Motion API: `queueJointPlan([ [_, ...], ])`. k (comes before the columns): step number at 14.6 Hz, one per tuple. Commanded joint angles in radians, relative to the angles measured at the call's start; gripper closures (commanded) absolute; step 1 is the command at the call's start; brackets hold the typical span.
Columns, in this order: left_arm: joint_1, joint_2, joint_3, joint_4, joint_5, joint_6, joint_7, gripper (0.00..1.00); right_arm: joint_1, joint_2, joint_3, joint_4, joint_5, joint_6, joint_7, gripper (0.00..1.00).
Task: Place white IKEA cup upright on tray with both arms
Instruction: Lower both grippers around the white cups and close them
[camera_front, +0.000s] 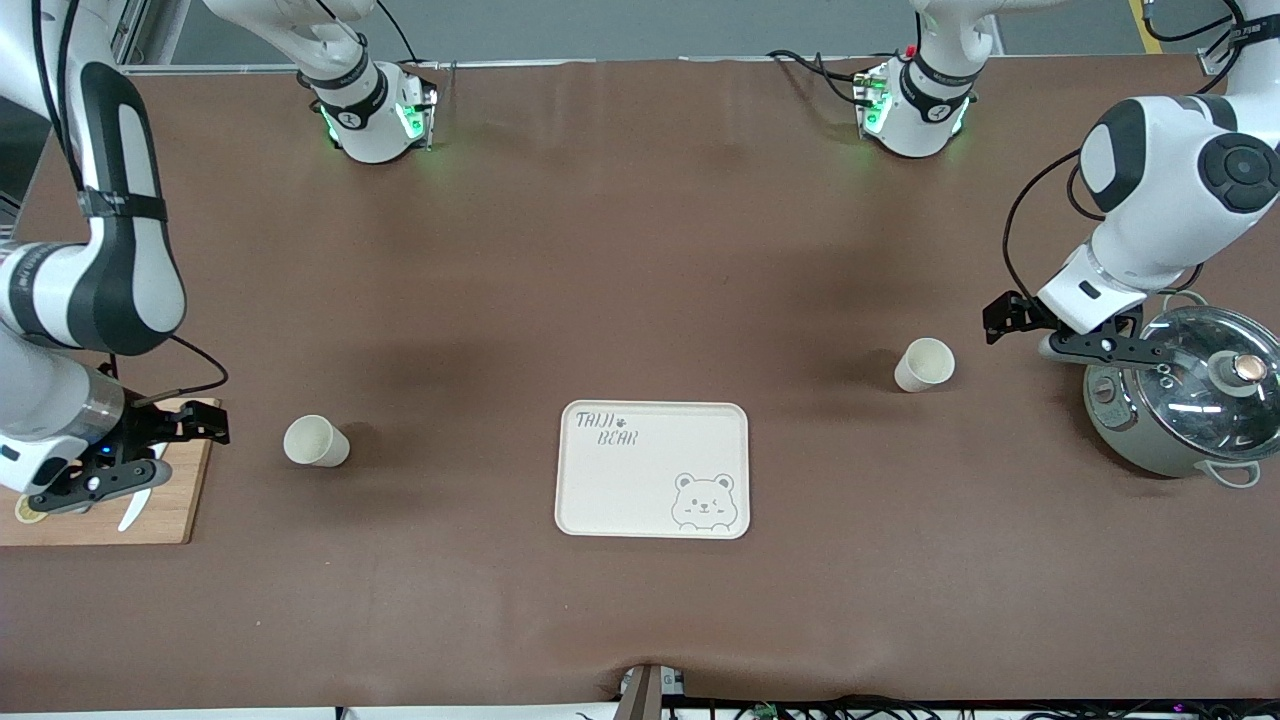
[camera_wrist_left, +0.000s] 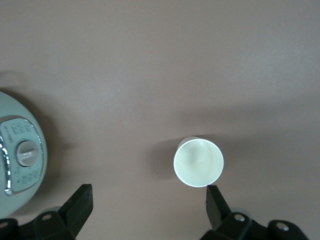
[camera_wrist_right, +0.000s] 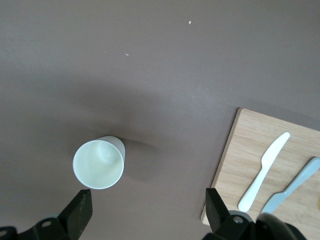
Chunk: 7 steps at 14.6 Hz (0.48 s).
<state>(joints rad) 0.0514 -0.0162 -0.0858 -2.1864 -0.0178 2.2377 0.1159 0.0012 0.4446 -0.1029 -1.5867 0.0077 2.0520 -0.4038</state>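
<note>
Grey "TAIJI BEAR" lettering on cream tray (camera_front: 652, 470), at corner toward robot bases and right arm's end. Small print on cooker (camera_wrist_left: 20, 157) control panel too small to read.

Left gripper (camera_front: 1003, 318) jaws wide apart, empty, high over left arm's end of tabletop. Right gripper (camera_front: 205, 420) likewise spread, empty, at right arm's end.

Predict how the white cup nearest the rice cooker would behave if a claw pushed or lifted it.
The cup stands upright on the brown table cover, and it looks thin-walled and empty, so it is probably light and would slide or tip under a sideways push. Its sides taper, so once tipped it would likely roll in a curve. The smooth wall may slip in a loose grip.
</note>
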Motion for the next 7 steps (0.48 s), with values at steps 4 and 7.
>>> queueJointPlan([
  [4,0.001,-0.028,-0.009,-0.064,-0.028,-0.017,0.028,0.0,-0.006,0.038,0.012,-0.05,0.011,0.063,-0.065,0.0],
  [7,0.005,0.016,-0.029,-0.096,-0.027,0.054,0.03,0.0,-0.013,0.066,0.012,-0.052,0.073,0.068,-0.127,0.0],
])
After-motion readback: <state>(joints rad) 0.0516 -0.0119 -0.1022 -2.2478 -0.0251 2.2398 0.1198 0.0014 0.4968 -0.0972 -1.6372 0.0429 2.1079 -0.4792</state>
